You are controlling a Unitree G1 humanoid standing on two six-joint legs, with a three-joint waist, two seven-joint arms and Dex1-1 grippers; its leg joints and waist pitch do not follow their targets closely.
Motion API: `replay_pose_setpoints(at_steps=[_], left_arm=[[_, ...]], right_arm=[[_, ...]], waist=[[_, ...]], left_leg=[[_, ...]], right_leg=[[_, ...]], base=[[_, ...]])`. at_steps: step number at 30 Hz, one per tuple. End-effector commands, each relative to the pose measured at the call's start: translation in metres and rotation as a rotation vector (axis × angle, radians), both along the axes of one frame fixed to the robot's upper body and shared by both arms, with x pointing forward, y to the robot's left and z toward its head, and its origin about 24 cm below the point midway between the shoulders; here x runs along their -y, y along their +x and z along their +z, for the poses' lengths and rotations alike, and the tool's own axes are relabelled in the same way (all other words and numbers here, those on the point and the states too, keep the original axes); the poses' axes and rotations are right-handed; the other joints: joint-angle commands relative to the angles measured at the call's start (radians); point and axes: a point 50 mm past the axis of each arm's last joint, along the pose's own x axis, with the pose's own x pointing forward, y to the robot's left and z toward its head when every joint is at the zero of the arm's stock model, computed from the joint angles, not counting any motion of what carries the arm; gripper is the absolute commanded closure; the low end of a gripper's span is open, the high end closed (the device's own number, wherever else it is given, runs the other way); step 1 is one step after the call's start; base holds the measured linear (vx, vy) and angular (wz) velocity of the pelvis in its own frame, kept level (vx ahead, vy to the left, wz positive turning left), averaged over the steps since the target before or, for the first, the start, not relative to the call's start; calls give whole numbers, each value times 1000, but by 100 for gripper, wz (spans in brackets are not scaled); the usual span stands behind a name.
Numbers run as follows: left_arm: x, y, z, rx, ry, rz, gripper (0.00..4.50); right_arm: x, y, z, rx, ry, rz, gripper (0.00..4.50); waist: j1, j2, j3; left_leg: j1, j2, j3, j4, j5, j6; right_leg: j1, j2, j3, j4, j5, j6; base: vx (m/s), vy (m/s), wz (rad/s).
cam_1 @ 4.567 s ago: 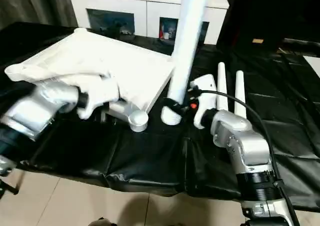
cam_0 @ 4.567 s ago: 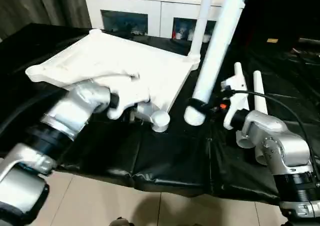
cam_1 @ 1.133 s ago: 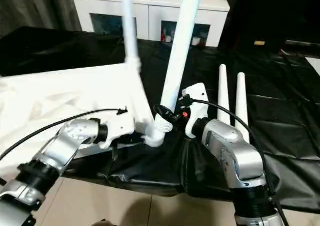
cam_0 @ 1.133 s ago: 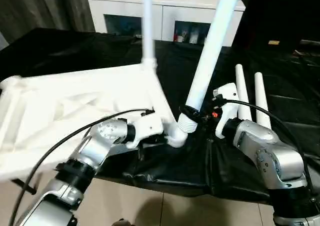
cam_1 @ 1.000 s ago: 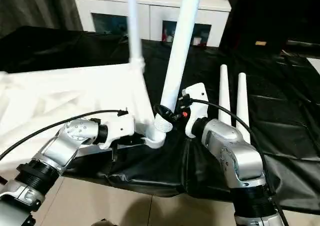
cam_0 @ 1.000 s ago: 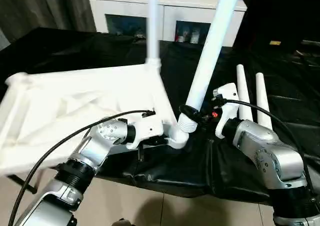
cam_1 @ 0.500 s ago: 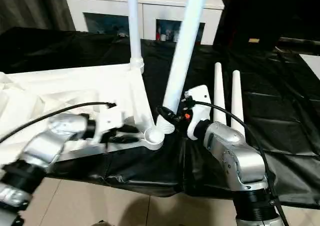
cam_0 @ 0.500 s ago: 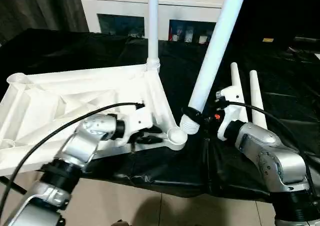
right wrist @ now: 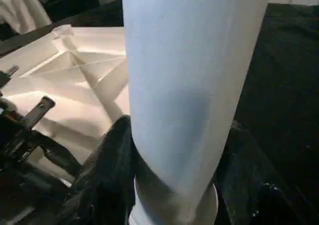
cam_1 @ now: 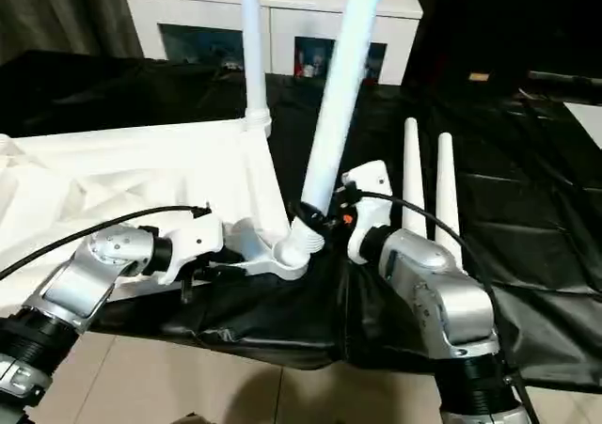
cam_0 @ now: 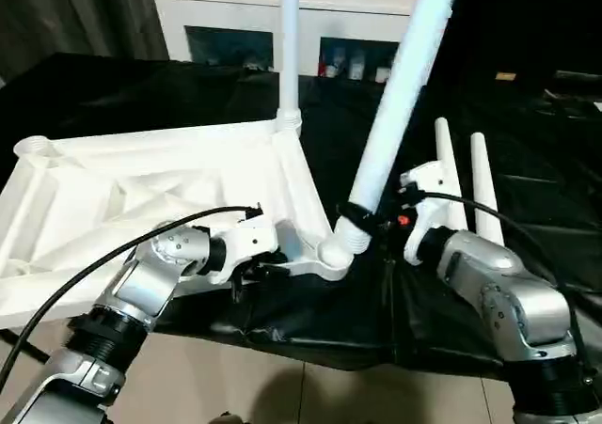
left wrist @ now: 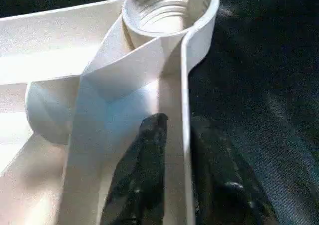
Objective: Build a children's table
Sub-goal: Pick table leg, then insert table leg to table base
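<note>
The white table top [cam_0: 141, 189] lies upside down on the black cloth, ribs up. One leg [cam_0: 288, 48] stands upright in its far corner socket. My left gripper [cam_0: 256, 266] is closing on the top's rim just left of the near right corner socket [left wrist: 164, 5], one finger [left wrist: 149, 170] on each side of the rim wall. My right gripper [cam_0: 357, 215] is shut on a second leg [cam_0: 395, 104], which leans toward my right. Its threaded lower end [cam_0: 340, 241] sits at that near corner socket. In the right wrist view the leg [right wrist: 189, 75] runs between the fingers [right wrist: 114, 160].
Two loose legs [cam_0: 440, 161] [cam_0: 480, 180] lie side by side on the cloth beyond my right arm. A white cabinet with glass doors [cam_0: 235, 10] stands behind the table. The table's front edge [cam_0: 310, 339] runs just below the near socket, with floor beneath.
The held leg's lower end has moved left from beside the near corner socket to sit on it. My left gripper has nearly closed on the rim.
</note>
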Motion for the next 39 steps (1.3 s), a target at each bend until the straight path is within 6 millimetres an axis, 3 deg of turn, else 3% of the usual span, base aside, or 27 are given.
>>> replay_pose_setpoints(at_steps=[1,10,21,29,39], left_arm=[[-1,-1,-2,-21,5,4,381],[-2,-11,-12,-77,74,-65,447],[13,-10,-6,-57,36,-103,450],[13,-9,-5,-46,35,-98,450],[9,-6,-2,-34,41,-90,450]], right_arm=[[-2,1,5,42,-11,13,264],[-10,8,-3,-23,22,35,264],[-21,5,-18,-130,-33,189,264],[-16,10,-29,-164,-95,169,264],[-5,6,-35,-207,-131,173,264]], waist=[[-3,-5,-59],[-6,-8,-60],[-3,-19,-61],[-4,-21,-61],[-4,-21,-62]], left_leg=[[7,38,-11,-82,-237,-3],[6,38,-12,-82,-224,-1],[9,41,-9,-82,-207,6],[13,42,-11,-84,-246,-14],[13,41,-12,-85,-265,-16]], right_leg=[[45,-75,62,-88,-353,-122],[45,-75,62,-84,-341,-130],[46,-74,64,-78,-304,-143],[44,-75,65,-83,-331,-134],[46,-74,64,-85,-334,-136]], base=[[0,0,0],[0,0,0],[0,0,0],[0,0,0],[0,0,0]])
